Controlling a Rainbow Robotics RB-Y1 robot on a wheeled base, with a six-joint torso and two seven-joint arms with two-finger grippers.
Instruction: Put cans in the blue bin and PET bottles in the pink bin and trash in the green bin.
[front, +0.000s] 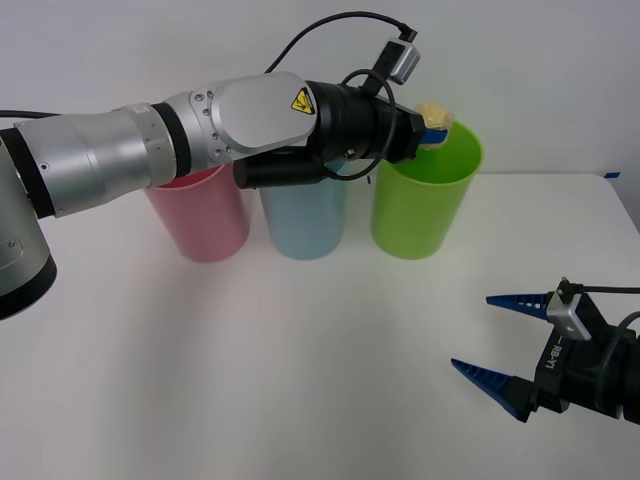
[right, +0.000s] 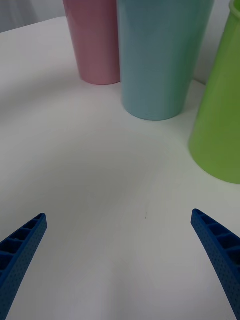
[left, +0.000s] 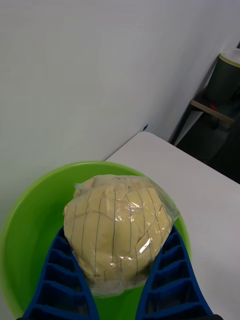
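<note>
Pale-yellow trash (left: 118, 230) clamped between left gripper (left: 117, 280) fingers, directly above green bin (front: 427, 190) mouth near table (front: 300, 360) far edge; pink bin (front: 200, 215) and blue bin (front: 303, 220) alongside. Right gripper (front: 490, 335) spread wide, near front right corner.

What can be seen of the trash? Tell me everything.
The trash is a crumpled pale-yellow ball with thin dark lines across it, wrapped in clear, glossy film that wrinkles and catches light. It is clamped between the two blue ribbed fingers of the left gripper, one on each side. It is held above the open mouth of the green bin, over the inside, apart from the rim. It is much smaller than that mouth.
</note>
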